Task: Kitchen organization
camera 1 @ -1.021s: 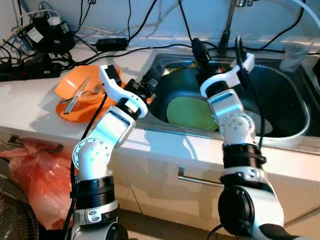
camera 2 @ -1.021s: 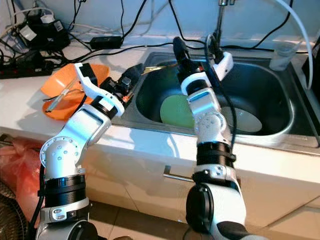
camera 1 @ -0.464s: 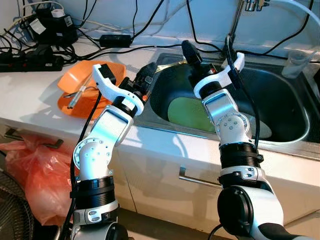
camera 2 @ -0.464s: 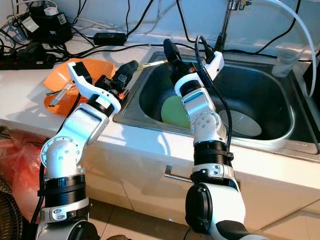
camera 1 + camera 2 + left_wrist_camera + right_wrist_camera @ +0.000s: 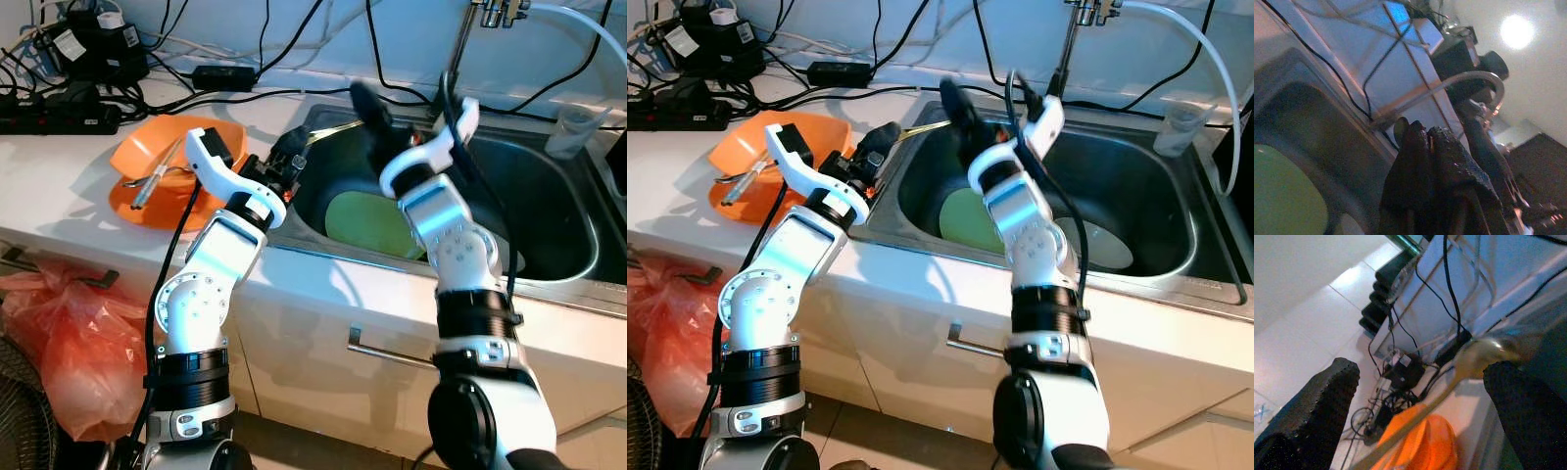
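Two black-fingered grippers at frame centre: left gripper (image 5: 286, 162) pressed together at the steel sink (image 5: 573, 191) rim, right gripper (image 5: 377, 108) spread above it. Long golden spoon (image 5: 1449, 382) between the right gripper's fingers, gripped by the left gripper, long axis running toward the orange plastic plate (image 5: 157, 171) on the white table (image 5: 49, 211), upper left. Round green plate (image 5: 367, 223) lower, in the basin.

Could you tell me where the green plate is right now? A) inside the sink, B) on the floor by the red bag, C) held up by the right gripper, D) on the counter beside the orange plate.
A: the green plate leans inside the steel sink, below the right gripper, while the orange plate lies on the counter.
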You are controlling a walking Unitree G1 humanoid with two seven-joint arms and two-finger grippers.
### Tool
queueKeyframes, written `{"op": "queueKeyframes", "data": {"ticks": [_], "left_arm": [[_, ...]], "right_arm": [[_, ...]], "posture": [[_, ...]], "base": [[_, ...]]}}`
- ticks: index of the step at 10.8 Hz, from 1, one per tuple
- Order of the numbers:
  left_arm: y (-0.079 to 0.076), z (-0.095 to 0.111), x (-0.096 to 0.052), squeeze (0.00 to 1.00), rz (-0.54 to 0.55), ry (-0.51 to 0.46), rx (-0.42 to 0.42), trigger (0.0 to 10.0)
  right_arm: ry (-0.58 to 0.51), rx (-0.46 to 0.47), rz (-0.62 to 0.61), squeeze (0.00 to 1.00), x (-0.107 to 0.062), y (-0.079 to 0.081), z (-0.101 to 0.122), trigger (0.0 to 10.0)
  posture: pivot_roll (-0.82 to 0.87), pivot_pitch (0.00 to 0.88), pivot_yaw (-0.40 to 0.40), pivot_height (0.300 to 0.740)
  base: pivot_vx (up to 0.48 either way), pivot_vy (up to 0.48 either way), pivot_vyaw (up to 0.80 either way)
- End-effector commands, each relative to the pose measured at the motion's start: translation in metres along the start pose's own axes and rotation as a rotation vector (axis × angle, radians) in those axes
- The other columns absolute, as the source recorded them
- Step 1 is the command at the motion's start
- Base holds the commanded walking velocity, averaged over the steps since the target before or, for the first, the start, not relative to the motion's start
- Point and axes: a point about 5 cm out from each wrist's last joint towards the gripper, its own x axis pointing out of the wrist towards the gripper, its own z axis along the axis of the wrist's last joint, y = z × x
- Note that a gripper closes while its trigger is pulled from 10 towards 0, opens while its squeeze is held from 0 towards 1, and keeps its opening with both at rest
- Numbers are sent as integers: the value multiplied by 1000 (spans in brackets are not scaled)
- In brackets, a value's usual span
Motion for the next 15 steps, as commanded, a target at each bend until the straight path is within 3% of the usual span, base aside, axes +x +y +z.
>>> {"op": "queueKeyframes", "data": {"ticks": [1,4,6,9,14,15], "left_arm": [[0,2,2,0,7,-23,31,0],[5,15,4,0,27,-67,71,0],[-4,17,10,0,-14,-79,74,0],[-15,6,14,0,-66,-40,38,0],[-19,-13,14,0,-82,12,-39,0],[-17,-13,14,0,-79,12,-40,0]], "right_arm": [[17,14,3,0,-3,3,-7,10000],[36,-16,-17,0,-14,-2,-4,10000],[94,-17,-65,0,-26,-15,-18,10000],[130,12,-95,0,-29,-23,-32,10000],[105,86,-12,0,-11,-6,-34,10000],[77,180,45,0,-10,0,-31,10000]], "posture": [[73,0,-13,740],[66,0,-9,740],[66,0,-1,740],[67,0,2,740],[75,0,-7,740],[74,0,-6,740]], "base": [[0,0,0],[0,0,0],[0,0,0],[0,0,0],[0,0,0],[0,0,0]]}}
